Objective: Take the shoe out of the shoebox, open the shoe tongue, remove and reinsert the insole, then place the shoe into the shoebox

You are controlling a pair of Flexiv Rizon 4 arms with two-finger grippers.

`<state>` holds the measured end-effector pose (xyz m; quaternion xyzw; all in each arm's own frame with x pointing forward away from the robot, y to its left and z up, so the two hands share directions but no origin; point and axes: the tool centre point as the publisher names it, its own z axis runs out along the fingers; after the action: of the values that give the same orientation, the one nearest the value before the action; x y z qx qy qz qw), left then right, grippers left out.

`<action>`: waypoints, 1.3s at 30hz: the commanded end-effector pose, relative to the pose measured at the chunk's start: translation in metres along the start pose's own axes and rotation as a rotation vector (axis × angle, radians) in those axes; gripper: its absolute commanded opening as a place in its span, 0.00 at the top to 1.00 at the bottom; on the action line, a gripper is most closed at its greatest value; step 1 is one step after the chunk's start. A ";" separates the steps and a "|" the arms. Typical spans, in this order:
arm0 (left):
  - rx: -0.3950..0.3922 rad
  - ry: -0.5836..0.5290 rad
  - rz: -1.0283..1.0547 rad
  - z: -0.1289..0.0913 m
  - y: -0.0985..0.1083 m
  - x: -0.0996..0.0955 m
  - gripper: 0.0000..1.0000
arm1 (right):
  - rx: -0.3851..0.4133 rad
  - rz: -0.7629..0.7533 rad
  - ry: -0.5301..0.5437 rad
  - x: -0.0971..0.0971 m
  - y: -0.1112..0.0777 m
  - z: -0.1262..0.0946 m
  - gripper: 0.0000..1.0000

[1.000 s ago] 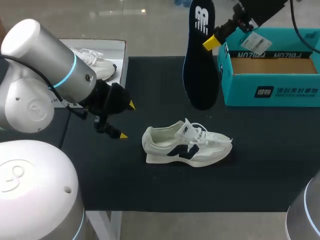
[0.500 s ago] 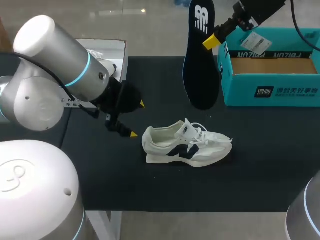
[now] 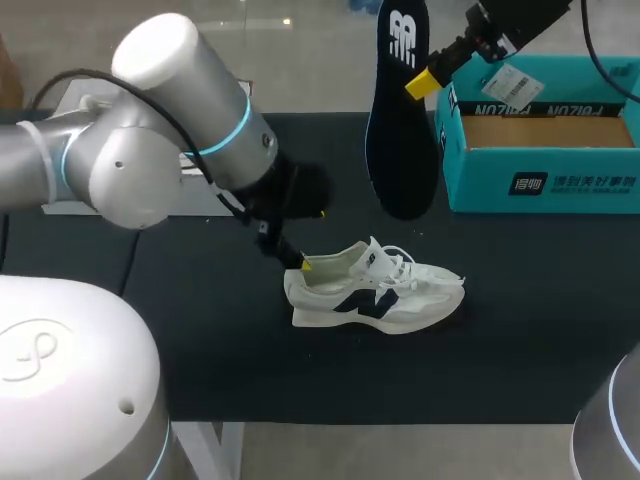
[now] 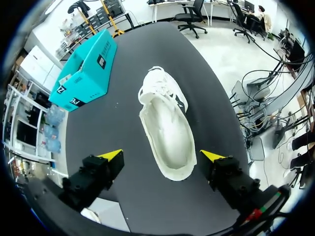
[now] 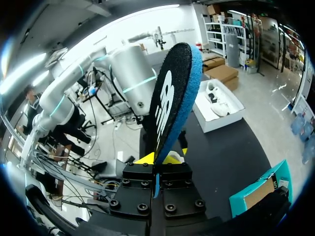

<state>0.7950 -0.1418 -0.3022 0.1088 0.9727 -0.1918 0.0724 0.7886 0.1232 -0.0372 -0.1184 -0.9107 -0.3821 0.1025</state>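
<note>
A white shoe [image 3: 375, 292] with a dark side logo lies on its sole on the black mat, toe to the right. My left gripper [image 3: 310, 242] hangs open just over its heel. In the left wrist view the shoe [image 4: 167, 123] lies lengthwise between the spread yellow fingertips [image 4: 112, 155], neither one touching it, and its inside looks pale. My right gripper [image 3: 425, 82] is shut on the edge of the dark insole [image 3: 398, 120], which hangs upright high above the mat. The right wrist view shows the insole [image 5: 172, 98] rising from the pinched jaws of the right gripper [image 5: 157, 158].
The teal shoebox [image 3: 545, 185] stands open at the back right, also seen ahead of the left gripper [image 4: 86, 73]. A white tray [image 5: 221, 105] with another white shoe sits at the mat's back left. Black mat [image 3: 250, 370] spreads in front of the shoe.
My left arm has swung right across the mat, bringing its open gripper from the left side to the shoe's heel. The right arm and insole have kept still.
</note>
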 end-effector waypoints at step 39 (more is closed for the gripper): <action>-0.080 0.146 -0.011 0.086 0.015 -0.009 1.00 | 0.000 0.009 -0.026 0.021 0.002 -0.015 1.00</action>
<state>0.8155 -0.1623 -0.3817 0.1123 0.9831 -0.1447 0.0067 0.7805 0.1210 -0.0256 -0.1227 -0.9101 -0.3829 0.1001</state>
